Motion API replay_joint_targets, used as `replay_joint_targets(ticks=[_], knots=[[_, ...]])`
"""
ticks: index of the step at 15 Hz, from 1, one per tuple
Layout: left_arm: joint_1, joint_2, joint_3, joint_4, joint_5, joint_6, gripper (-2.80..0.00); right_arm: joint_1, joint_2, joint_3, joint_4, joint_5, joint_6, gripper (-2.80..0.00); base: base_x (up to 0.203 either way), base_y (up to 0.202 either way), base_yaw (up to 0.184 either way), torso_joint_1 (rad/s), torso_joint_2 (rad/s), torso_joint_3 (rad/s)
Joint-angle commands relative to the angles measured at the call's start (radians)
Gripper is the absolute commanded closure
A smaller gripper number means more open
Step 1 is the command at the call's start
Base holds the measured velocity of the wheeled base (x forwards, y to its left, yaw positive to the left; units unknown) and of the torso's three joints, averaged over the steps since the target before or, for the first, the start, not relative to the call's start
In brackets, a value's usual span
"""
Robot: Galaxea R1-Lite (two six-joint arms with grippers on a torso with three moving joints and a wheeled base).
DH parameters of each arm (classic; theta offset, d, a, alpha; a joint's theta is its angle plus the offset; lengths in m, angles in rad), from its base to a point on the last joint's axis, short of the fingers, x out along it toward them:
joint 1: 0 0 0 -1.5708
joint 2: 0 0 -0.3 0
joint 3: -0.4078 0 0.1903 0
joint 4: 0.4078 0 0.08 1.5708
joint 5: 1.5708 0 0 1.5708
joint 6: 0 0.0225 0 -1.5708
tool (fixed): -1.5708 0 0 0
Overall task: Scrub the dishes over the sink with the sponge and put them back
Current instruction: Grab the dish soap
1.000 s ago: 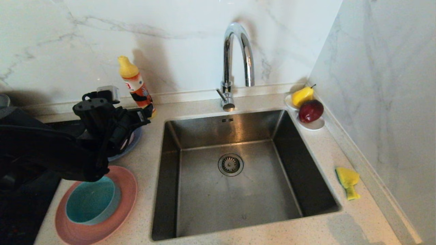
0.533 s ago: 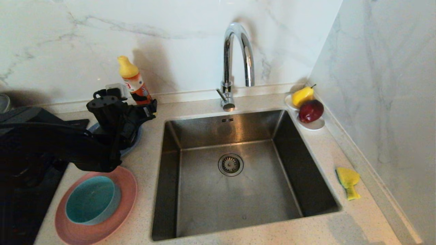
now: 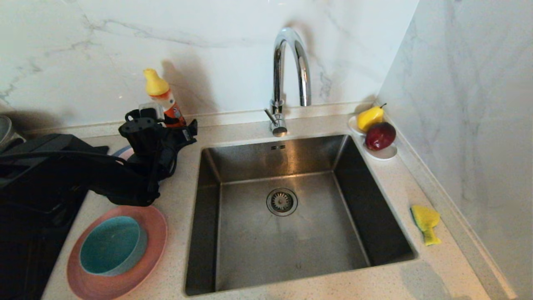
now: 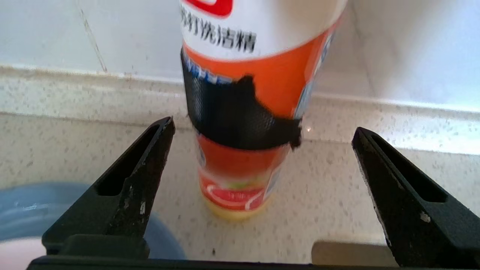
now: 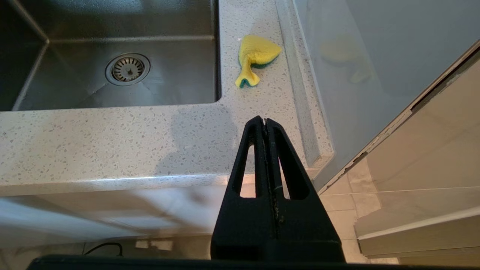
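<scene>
The steel sink is bare, its drain strainer showing. On the counter to its right lies the yellow sponge, also seen in the right wrist view. Left of the sink, the teal bowl sits in the salmon-pink plate. Behind them my left arm hides most of the blue-grey plate and the pale pink bowl on it. My left gripper is open and empty, just short of an orange detergent bottle. My right gripper is shut, parked off the counter's front edge.
The detergent bottle stands against the back wall. A chrome tap arches over the sink's rear edge. A white dish with a yellow pear and a red apple fills the back right corner. A dark hob lies left.
My left arm has reached further back and to the right, off the blue-grey plate and up to the detergent bottle. Its gripper stayed open. Nothing else moved.
</scene>
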Motion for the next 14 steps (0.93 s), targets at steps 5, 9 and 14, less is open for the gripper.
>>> replay_joint_targets(ticks=[5,9,14], knots=[[-0.001,0.038,-0.075,0.003,0.003,0.005,-2.8,0.0,0.001,0.0,0.0,0.0,0.0,0.0,0.0,0.0,0.0,0.0,0.0,0.0],[-0.001,0.06,-0.124,0.019,0.003,0.006,-2.8,0.0,0.001,0.0,0.0,0.0,0.0,0.0,0.0,0.0,0.0,0.0,0.0,0.0],[-0.001,0.064,-0.156,0.035,0.003,0.006,-2.8,0.0,0.0,0.0,0.0,0.0,0.0,0.0,0.0,0.0,0.0,0.0,0.0,0.0]])
